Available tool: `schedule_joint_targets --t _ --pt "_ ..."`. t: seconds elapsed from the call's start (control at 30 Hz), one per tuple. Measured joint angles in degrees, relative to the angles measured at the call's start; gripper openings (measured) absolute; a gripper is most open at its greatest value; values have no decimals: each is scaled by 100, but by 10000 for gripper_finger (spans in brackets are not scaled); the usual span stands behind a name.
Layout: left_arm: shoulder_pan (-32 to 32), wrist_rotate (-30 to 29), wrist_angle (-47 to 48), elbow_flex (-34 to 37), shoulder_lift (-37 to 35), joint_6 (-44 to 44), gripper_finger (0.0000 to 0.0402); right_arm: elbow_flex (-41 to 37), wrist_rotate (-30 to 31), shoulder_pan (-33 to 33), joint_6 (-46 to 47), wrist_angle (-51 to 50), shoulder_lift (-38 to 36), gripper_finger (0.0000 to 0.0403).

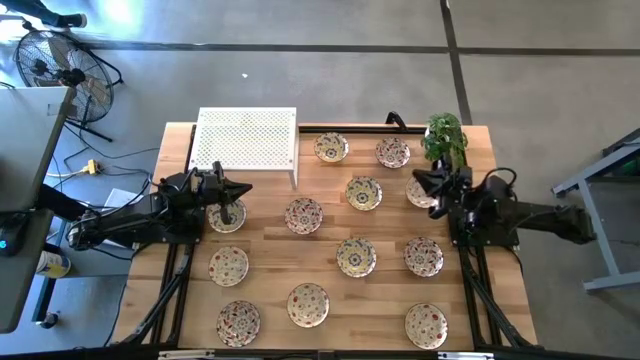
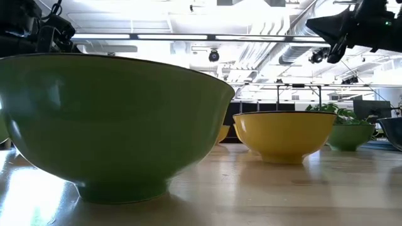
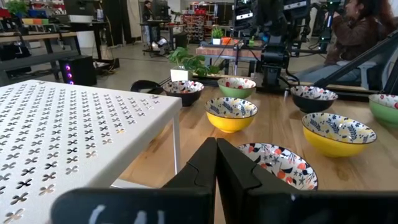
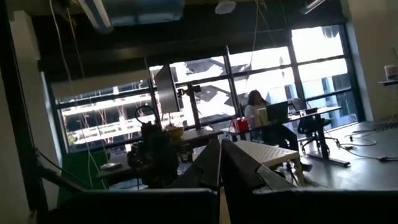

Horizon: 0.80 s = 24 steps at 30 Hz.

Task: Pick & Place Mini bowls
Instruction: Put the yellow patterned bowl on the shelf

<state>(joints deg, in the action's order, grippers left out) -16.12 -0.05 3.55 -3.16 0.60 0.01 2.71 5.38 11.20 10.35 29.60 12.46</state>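
Several mini bowls with floral insides stand apart on their bases all over the wooden table, among them one mid-table. My left gripper hovers shut and level at the table's left, over the rim of one bowl and beside the white perforated rack. My right gripper is shut at the table's right, tipped upward above another bowl. From the side, the bowls' outsides look green, yellow or dark.
The rack stands on thin legs at the far left corner. A potted plant sits at the far right corner. A floor fan and a grey cabinet stand left of the table. A person is beyond it.
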Motion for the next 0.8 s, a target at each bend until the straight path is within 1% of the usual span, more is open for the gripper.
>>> schedule_joint_targets --t 0.17,0.27,0.4,0.57,0.63,0.73,0.8 --pt "2 -389 -6 0 0 745 1 15 -4 0 -45 212 593 0" --pt "2 -682 -28 0 0 857 1 17 -4 0 -126 196 883 0" --pt "1 -828 -33 0 0 862 1 21 -25 0 -297 247 1171 0" --pt "2 -756 -37 0 0 862 1 27 -413 2 -333 432 1393 0" --pt "0 -597 -55 0 0 782 1 30 -609 1 -333 601 1461 0" --pt "2 -162 -212 2 2 184 1 34 -791 0 -330 908 1568 0" --pt "2 -15 -453 2 2 -238 1 34 -887 0 -294 1106 1666 0"
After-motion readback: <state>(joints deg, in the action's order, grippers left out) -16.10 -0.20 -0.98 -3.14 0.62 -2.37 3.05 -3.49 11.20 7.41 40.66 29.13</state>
